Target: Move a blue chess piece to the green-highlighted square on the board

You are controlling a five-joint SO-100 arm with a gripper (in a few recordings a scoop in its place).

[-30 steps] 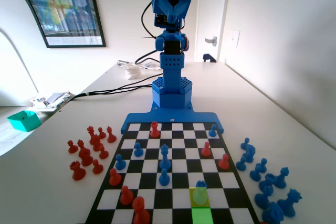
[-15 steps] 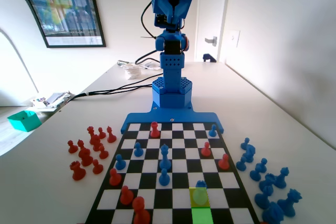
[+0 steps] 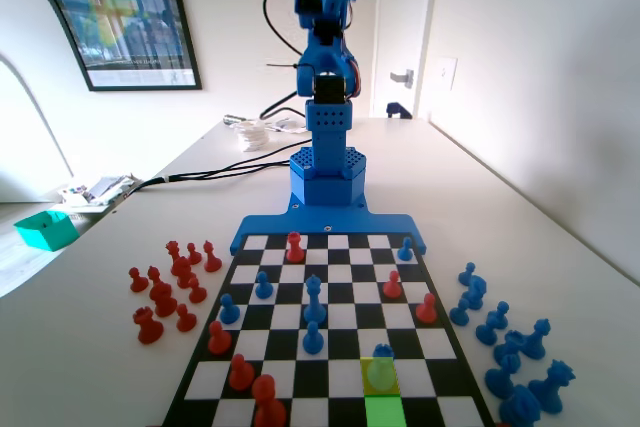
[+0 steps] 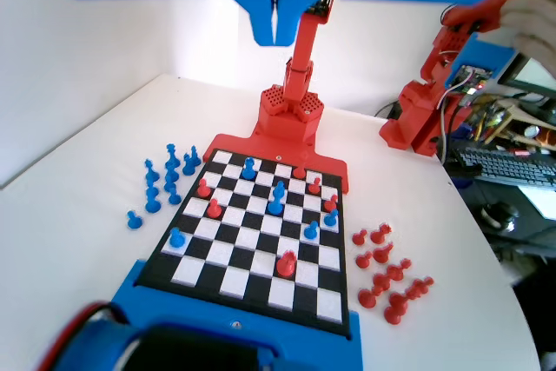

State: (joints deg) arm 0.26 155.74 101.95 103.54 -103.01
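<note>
Matte blue plastic forms the robot arm, which in the fixed view rises from a perforated hexagonal base at the far end of the board (image 3: pixel 330 387). The board is a flat black-and-white chequered panel with a blue rim joined to that base. The blue chess piece (image 3: pixel 381 371), a short one with a notched head and flared base, stands on a pale yellow-green square in the second row from the near edge, right of centre, and its body is tinted greenish. The green-highlighted square (image 3: pixel 382 412) lies directly in front of it in the nearest row, touching the yellow-green square along one edge, and is bare. A taller slim blue piece (image 3: pixel 314 299) stands near the board's centre, with red pawns (image 3: pixel 241 372) at the near left. Loose red pieces (image 3: pixel 168 290) cluster on the white table left of the board; loose blue pieces (image 3: pixel 505 347) cluster on the right.

In the wrist view the gripper (image 4: pixel 274 15) hangs from the top edge, high above the board (image 4: pixel 252 280). Its two smooth, wedge-shaped blue jaws are pressed together, leaving only a thin bright seam between them, and nothing is held. The chequered surface below carries scattered glossy blue and red pieces; which one is the task's piece cannot be told here. Spare blue pieces (image 4: pixel 161 184) lie to the left of the board, spare red ones (image 4: pixel 387 275) to the right.
</note>
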